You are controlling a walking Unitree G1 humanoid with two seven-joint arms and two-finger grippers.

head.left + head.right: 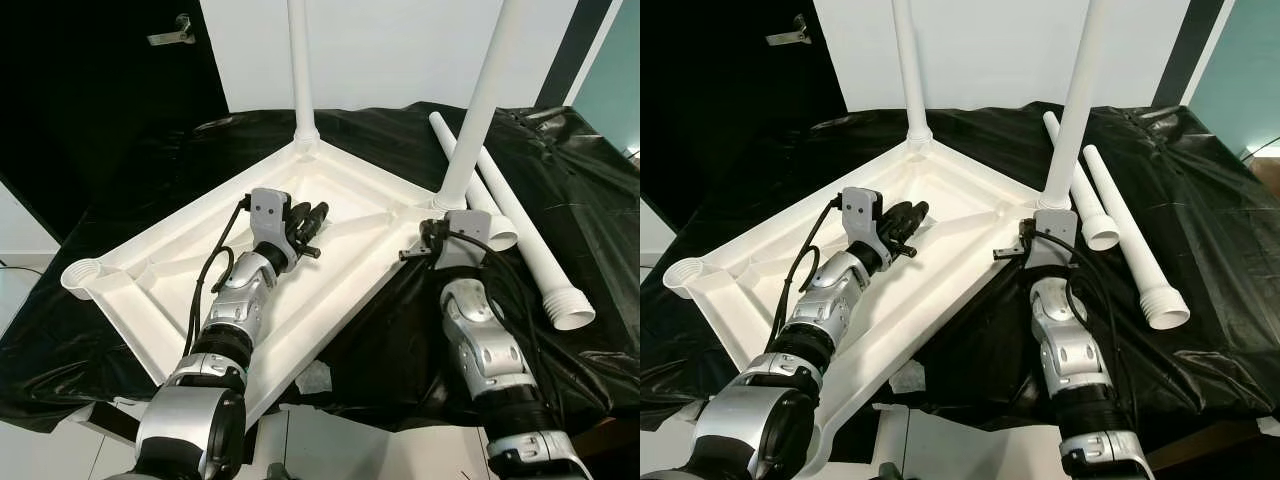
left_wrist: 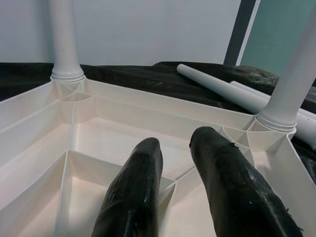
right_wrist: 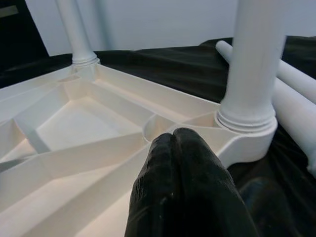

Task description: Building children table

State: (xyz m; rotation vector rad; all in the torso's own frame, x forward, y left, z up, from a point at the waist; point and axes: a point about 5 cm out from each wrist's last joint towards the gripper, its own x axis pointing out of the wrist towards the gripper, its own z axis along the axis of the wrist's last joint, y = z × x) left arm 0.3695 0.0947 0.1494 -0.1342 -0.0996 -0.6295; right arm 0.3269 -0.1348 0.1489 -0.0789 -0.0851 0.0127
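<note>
Two legs point(image 1: 301, 70) screwed into upturned tabletop point(image 1: 200, 270); two loose legs point(image 1: 1120, 235) beside it. My left gripper point(image 2: 182, 163) slightly parted over tabletop, right gripper point(image 3: 173, 143) closed, empty.

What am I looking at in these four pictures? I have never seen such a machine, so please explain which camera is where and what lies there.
This is a humanoid robot with two silver arms, each ending in a gripper of two long black fingers. The two wide pictures come from the two eyes of a camera on its head, looking down. The other two come from cameras on its wrists, looking along the fingers.

On a black sheet lies a white tabletop, upside down, ribs showing. Two legs already stand in its far corners. Two loose legs lie on the sheet at the robot's right. One empty socket shows at the near left corner.

The left gripper hovers over the tabletop, fingers slightly apart, holding nothing. The right gripper is shut and empty, at the corner near the right standing leg.
</note>
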